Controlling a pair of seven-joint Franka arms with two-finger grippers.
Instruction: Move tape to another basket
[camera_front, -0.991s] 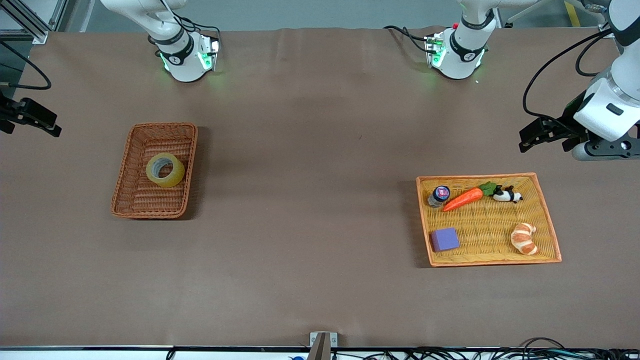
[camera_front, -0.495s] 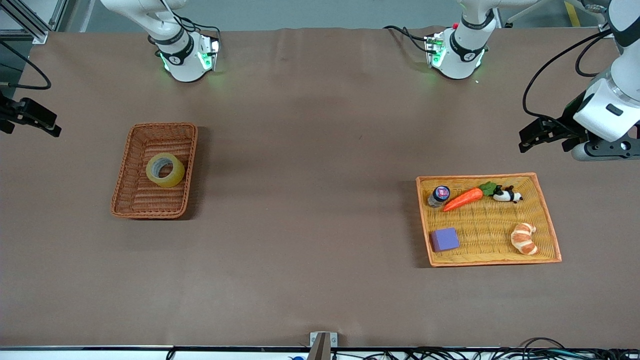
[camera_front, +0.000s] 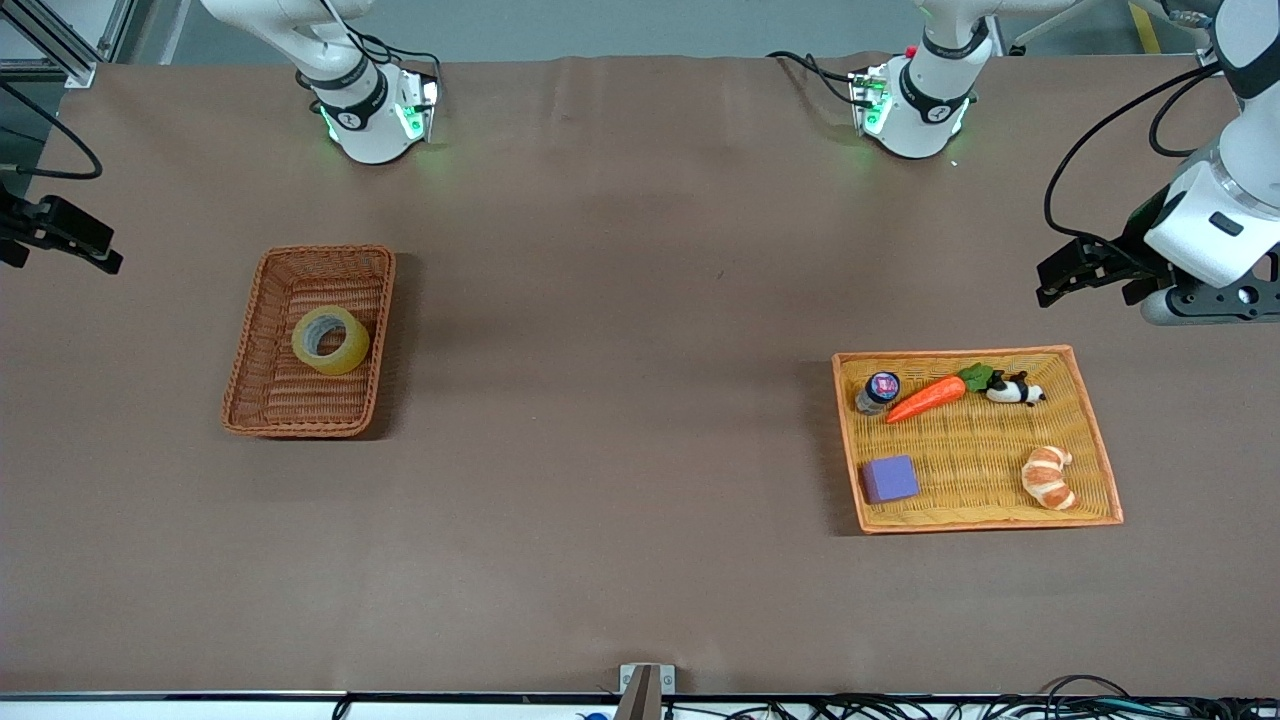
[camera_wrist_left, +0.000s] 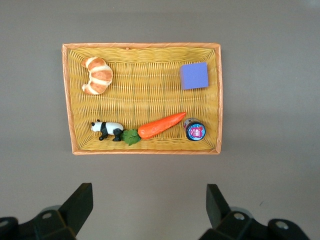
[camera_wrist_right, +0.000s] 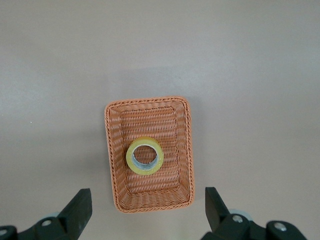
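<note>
One tape (camera_front: 330, 340) roll lies flat in the reddish-brown basket (camera_front: 252, 330); likely light, stiff and slick, best pinched across its wall through the core; left gripper (camera_front: 1085, 270) and right gripper (camera_front: 55, 238) both spread wide, empty, aloft at table ends.

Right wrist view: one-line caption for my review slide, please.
Open right gripper high over the reddish-brown basket, tape lying flat inside.
</note>
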